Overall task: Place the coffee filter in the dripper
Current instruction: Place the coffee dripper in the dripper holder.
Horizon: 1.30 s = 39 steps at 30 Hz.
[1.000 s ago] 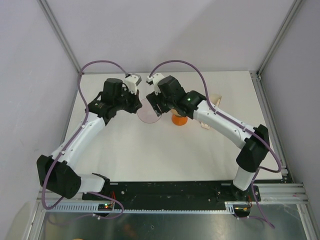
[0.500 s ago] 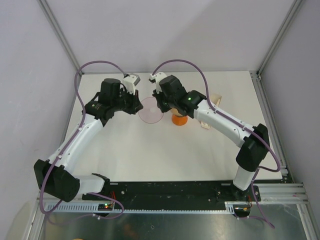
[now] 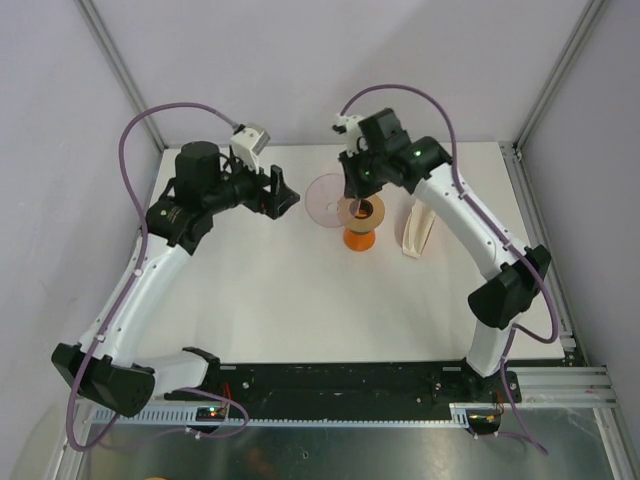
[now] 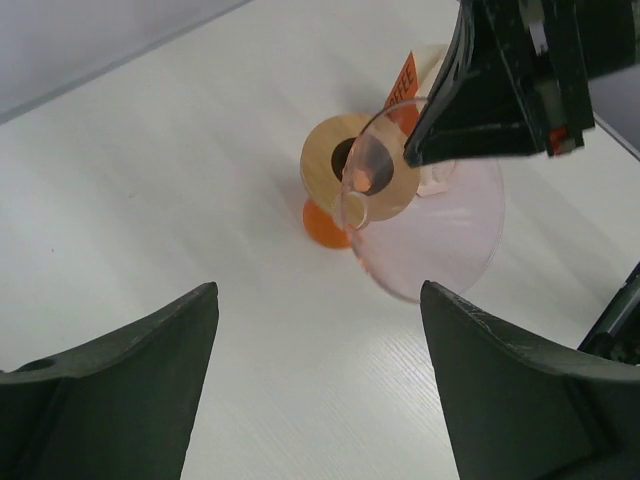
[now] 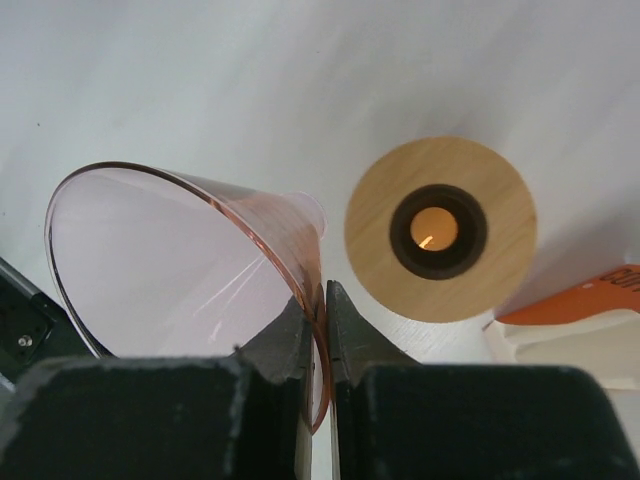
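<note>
Just left of the flat brown ring atop the orange glass beaker, R claw pinches the tilted clear pinkish funnel by its rim; L claw gapes, further left.

Dripper was clear with a pinkish tint, its rim a darker salmon. Ring was tan wood with faint grain, near-black round the centre hole, amber glow inside. Beaker was orange. Filter bundle toward the right edge of the table was cream. Label was orange with white letters. Table was white with fine streaky grain. Left gripper and right gripper were black. Left arm and right arm were white with black joints. Cables were purple. Small red light showed on the right arm.
</note>
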### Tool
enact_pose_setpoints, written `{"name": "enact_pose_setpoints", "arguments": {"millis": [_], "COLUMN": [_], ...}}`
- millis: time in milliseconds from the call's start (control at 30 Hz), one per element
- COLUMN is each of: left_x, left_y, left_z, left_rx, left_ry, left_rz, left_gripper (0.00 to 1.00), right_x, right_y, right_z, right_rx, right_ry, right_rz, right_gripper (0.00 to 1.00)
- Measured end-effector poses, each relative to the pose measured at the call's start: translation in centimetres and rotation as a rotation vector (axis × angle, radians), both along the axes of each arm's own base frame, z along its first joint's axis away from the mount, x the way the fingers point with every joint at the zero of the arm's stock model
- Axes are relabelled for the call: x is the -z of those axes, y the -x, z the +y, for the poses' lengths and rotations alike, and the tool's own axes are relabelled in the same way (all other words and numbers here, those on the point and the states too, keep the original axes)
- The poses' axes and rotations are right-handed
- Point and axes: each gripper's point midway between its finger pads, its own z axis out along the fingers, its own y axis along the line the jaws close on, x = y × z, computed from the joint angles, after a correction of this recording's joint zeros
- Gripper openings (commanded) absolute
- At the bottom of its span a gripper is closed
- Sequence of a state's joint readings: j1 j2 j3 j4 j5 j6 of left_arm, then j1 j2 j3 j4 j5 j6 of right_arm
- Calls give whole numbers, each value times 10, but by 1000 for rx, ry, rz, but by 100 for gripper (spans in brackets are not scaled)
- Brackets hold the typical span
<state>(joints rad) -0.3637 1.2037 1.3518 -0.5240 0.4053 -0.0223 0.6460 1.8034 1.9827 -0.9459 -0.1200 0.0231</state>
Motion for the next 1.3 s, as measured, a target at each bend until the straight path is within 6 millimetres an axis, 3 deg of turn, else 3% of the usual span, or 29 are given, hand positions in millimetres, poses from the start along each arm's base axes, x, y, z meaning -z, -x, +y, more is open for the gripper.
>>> {"name": "enact_pose_setpoints", "arguments": {"millis": [100, 233, 567, 900, 1300], "left_x": [-7, -3, 34, 52, 53], "left_y": [-3, -13, -45, -55, -60], "left_z": [-2, -9, -27, -35, -42], "left_rx": [5, 22, 43, 56, 68], "left_ry": [7, 11, -13, -24, -17], "left_rz": [-11, 10, 125, 173, 183], "left_gripper": [86, 84, 81, 81, 81], "right_x": [-7, -2, 44, 50, 38], "right_y": [-12, -30, -63, -61, -67], "right_z": [-21, -47, -97, -96, -92], "right_rx": [17, 47, 141, 108, 111], "right_ry": [-18, -28, -21, -33, -24], "right_rz": [38, 106, 296, 342, 293], "right_gripper": [0, 0, 0, 0, 0]}}
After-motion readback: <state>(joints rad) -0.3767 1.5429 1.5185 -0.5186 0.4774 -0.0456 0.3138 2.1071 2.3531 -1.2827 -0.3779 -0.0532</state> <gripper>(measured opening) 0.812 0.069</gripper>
